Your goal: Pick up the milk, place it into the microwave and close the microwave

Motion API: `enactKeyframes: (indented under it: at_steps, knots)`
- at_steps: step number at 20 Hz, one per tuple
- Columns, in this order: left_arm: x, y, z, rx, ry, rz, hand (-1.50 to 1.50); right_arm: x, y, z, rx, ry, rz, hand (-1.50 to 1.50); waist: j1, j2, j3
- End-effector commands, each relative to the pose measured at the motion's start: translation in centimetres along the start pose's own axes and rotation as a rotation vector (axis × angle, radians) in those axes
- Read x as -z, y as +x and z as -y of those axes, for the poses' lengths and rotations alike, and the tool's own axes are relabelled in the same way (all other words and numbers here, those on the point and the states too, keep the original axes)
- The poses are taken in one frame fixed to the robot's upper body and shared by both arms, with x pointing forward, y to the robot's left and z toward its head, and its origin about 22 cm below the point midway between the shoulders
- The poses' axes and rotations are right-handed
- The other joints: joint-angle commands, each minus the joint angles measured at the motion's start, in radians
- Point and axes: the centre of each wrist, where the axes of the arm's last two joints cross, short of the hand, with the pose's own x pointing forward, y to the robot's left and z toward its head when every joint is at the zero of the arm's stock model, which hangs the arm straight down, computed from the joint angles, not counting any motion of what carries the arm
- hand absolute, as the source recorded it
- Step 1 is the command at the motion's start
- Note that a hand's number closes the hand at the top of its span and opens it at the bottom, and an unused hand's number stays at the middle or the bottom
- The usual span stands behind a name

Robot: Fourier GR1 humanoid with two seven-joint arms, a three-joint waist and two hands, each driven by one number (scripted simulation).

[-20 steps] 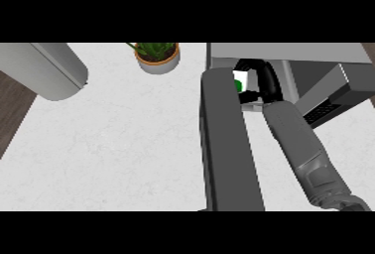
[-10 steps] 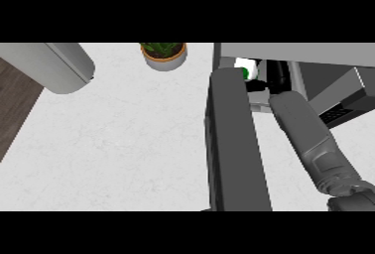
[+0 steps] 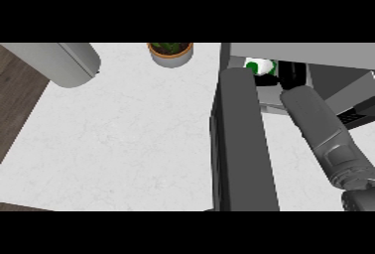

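Right hand (image 3: 293, 74) inside microwave (image 3: 293, 48) beside milk (image 3: 256, 66) | grip: cannot tell | milk label green-white, unreadable

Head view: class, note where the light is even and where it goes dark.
Head view: the counter is evenly bright, without glare or hard shadows; the microwave cavity is dark, so the black right hand nearly merges with it, while the white-and-green milk stands out.

pale speckled counter (image 3: 124, 139), dark wood floor (image 3: 18, 94) (at the left), potted plant (image 3: 170, 52) at the far edge.
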Motion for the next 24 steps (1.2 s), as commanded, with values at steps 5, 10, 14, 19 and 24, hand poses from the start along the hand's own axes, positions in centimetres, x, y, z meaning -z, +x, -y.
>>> enactKeyframes:
  at_steps: [5, 10, 14, 19, 24]
  knots:
    - [0.9, -0.3, -0.2, 0.022, -0.012, 0.015, -1.5, -2.2, -4.3, 2.5, -0.305, -0.127, -0.251, -1.5, 0.016, 0.018, -0.005]
    - [1.0, -1.2, -0.3, 0.038, -0.011, -0.026, -1.5, -1.2, -2.5, 1.4, -0.215, -0.036, -0.078, -1.5, 0.017, 0.013, 0.004]
    - [1.5, -1.4, -0.5, 0.038, -0.056, -0.028, -1.5, -0.2, -1.5, 1.2, -0.179, -0.023, -0.046, -1.5, 0.025, 0.012, 0.004]
    - [2.7, -1.6, -0.3, 0.044, -0.107, -0.037, -1.5, 0.3, -0.3, 0.4, -0.089, 0.033, -0.004, -1.5, 0.011, 0.012, 0.003]
    - [2.9, -2.9, 1.1, -0.008, -0.156, -0.028, -1.5, 0.0, 0.1, -0.3, 0.076, 0.066, -0.03, -1.5, -0.005, 0.002, 0.003]
